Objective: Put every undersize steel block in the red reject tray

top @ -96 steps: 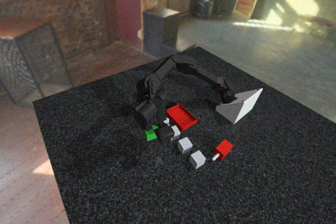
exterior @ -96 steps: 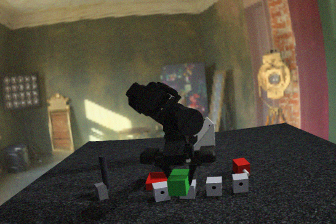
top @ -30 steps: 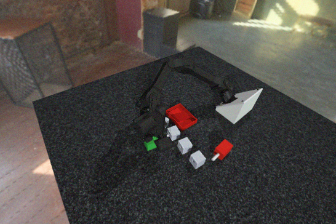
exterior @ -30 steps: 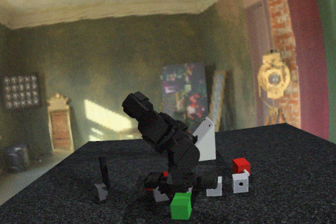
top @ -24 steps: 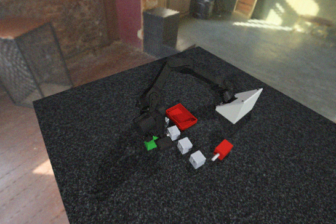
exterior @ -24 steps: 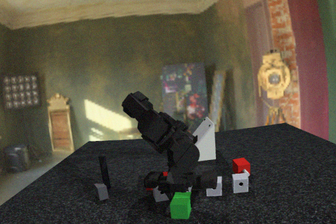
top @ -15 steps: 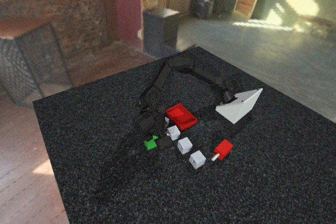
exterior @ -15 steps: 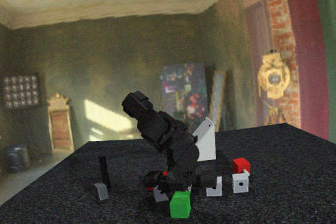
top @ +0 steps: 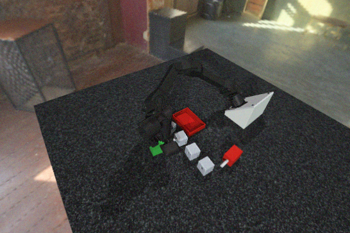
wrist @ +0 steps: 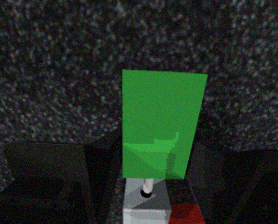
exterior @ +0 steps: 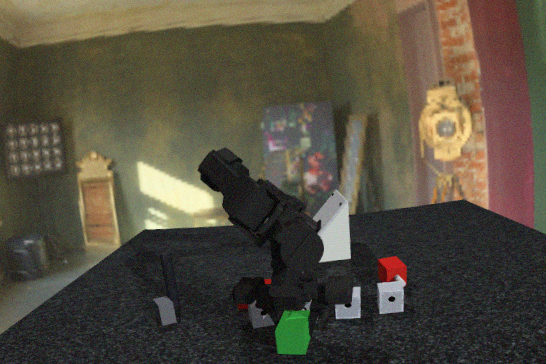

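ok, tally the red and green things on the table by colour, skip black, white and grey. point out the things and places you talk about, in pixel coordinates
Red: 2 (reject tray (top: 186,119) (exterior: 242,306) (wrist: 187,214), red block with a pale pin (top: 234,153) (exterior: 391,270))
Green: 1 (GO gauge (top: 156,150) (exterior: 292,337) (wrist: 157,110))
Total: 3

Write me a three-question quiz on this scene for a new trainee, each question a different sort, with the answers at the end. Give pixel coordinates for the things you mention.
1. Multiple choice: what does the gripper (top: 163,144) (exterior: 295,295) (wrist: 150,129) hold?
a) a steel block
b) the green gauge (top: 156,150) (exterior: 293,335) (wrist: 160,115)
c) nothing

2. True or false: the red gauge (top: 233,154) (exterior: 390,269) lies outside the red tray (top: 197,130) (exterior: 242,306) (wrist: 187,215).

3. Fill in: the steel block nearest the red gauge (top: 205,165) (exterior: 384,306) shows a dark round ____ in its face.

Key: 1 b; 2 true; 3 hole.
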### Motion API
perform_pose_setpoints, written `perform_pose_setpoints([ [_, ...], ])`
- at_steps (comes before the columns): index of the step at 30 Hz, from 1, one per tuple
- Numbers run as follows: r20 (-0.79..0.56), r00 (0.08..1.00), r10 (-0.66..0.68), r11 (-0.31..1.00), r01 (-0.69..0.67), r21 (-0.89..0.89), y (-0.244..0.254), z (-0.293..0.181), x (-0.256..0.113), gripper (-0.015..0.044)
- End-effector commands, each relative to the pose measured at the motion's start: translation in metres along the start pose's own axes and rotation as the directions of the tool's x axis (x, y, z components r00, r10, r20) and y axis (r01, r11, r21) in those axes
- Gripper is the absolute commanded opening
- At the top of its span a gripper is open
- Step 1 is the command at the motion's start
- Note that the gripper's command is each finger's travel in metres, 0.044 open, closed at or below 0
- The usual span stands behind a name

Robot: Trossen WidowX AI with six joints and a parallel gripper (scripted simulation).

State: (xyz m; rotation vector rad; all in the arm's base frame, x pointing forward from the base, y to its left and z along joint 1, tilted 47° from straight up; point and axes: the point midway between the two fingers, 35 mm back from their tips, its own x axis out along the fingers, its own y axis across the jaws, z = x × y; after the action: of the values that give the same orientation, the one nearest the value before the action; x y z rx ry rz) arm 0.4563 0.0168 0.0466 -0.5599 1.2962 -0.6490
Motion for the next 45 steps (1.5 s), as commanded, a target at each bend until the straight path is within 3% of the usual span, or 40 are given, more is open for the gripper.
perform_pose_setpoints([
  [1,0.013,1.000,0.001,1.000,-0.001,0.003,0.0031,0.0011,-0.0030,0.0000],
  [45,0.013,1.000,0.001,1.000,-0.001,0.002,0.0032,0.0016,-0.0043,0.0000],
])
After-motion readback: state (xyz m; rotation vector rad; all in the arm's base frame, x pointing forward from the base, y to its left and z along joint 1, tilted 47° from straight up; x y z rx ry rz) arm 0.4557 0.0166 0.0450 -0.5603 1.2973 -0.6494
